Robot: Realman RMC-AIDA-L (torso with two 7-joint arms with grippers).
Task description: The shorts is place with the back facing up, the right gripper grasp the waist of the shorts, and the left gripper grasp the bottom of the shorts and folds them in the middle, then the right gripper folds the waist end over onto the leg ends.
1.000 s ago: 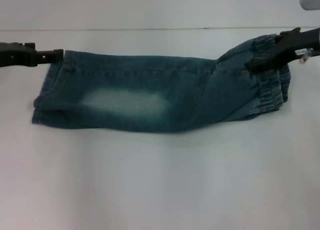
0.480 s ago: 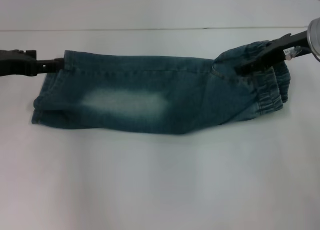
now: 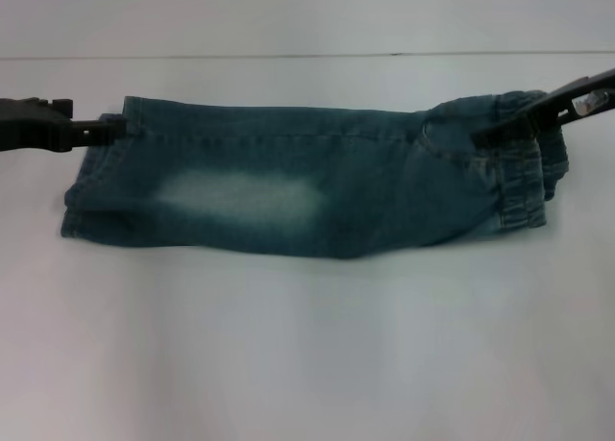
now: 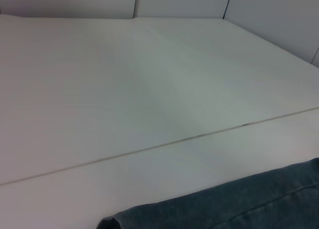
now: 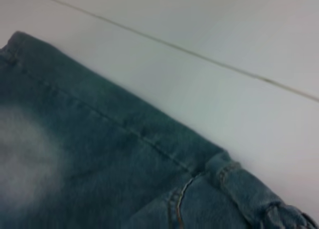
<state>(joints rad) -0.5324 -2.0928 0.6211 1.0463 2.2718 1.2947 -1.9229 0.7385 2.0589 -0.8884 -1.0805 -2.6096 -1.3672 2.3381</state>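
Light: soft and even on the white table point(image 3: 307, 364).
Shadows: faint.
Blur: shorts point(image 5: 99, 169) look fuzzy, maybe too close.

Left end effector point(image 3: 113, 128) comes in as a long, flat black claw, blocky and stepped toward its base. Right end effector point(image 3: 485, 131) is black too, slim and tapering, small pale label near its back.

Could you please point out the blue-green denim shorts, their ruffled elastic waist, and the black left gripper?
blue-green denim shorts point(image 3: 240, 196), head view, on the faded pale patch.
ruffled elastic waist point(image 3: 524, 182), head view, on the puckered band at the robot's right.
black left gripper point(image 3: 113, 128), head view, at its tips by the hem corner.
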